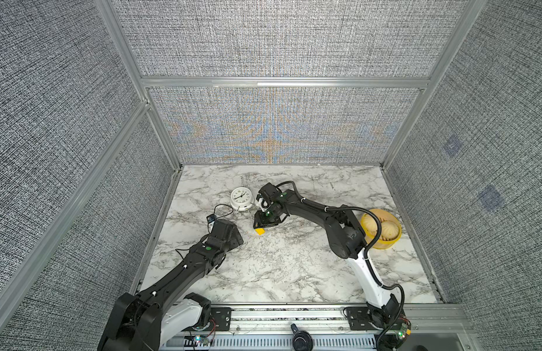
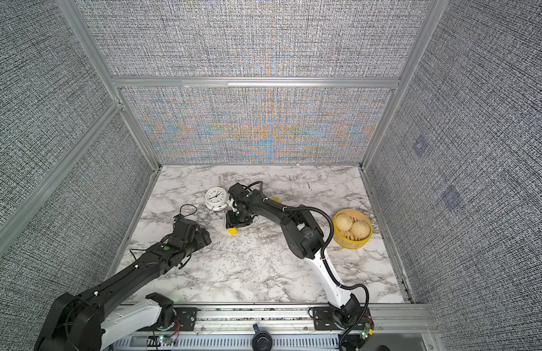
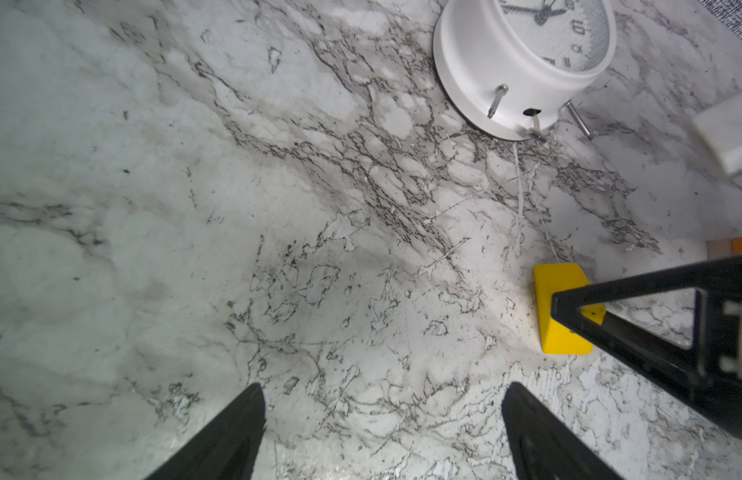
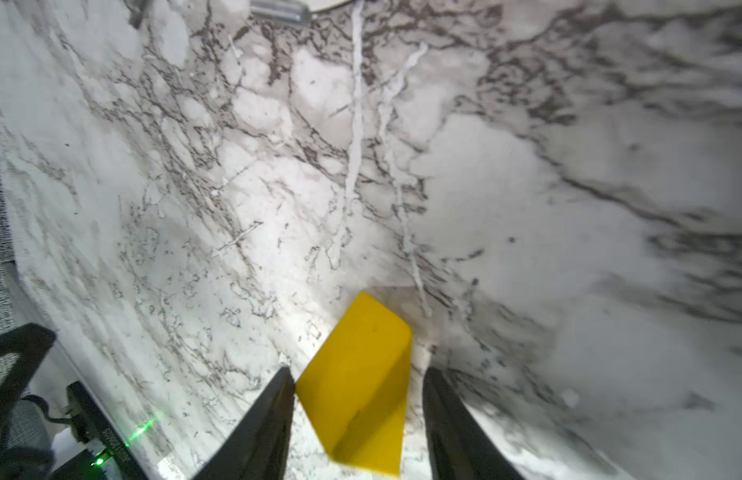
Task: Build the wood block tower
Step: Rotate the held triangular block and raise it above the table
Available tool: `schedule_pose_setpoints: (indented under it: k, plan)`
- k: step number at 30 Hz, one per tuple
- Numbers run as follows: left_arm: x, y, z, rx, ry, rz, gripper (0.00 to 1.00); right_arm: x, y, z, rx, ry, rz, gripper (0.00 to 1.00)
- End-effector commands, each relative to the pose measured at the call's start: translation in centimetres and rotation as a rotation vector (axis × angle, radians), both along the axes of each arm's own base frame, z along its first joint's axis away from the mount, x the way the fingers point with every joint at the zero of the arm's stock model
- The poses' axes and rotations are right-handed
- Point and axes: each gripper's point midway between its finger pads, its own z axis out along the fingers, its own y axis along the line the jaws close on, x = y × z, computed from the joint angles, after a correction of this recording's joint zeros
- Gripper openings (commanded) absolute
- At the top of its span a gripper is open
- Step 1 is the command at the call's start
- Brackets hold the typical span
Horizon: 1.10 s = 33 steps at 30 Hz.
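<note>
End effector (image 4: pixel 359 370) half-open astride yellow block (image 4: pixel 371 332)

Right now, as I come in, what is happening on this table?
The right gripper is low over a yellow block that lies on the marble table, near the white clock. Its jaws stand on either side of the block with a gap on one side, so the block is not clamped. The left gripper hovers open over bare marble, holding nothing.
</note>
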Motion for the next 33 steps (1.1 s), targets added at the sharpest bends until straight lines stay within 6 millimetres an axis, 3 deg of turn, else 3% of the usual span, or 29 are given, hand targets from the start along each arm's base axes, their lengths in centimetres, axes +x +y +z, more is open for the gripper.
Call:
schedule_pose_setpoints:
  k: [1,5,12,26,33]
  plan:
    - [0.0,0.6,0.5,0.037,-0.009,0.003,0.9,0.0,-2.1,0.3,-0.127,-0.049,0.024,0.56]
    - [0.1,0.8,1.2,0.05,-0.023,0.0,0.9,0.2,-3.3,0.9,-0.198,-0.086,0.036,0.61]
    - [0.0,1.3,2.1,0.069,-0.043,0.008,0.9,0.2,-4.3,1.9,-0.288,-0.128,0.034,0.61]
    - [-0.5,1.8,1.8,0.087,-0.039,0.014,0.91,-1.4,-1.8,1.1,-0.335,-0.132,0.08,0.6]
    - [-0.6,1.9,1.7,0.087,-0.042,0.014,0.92,-1.3,-1.3,0.7,-0.334,-0.118,0.061,0.51]
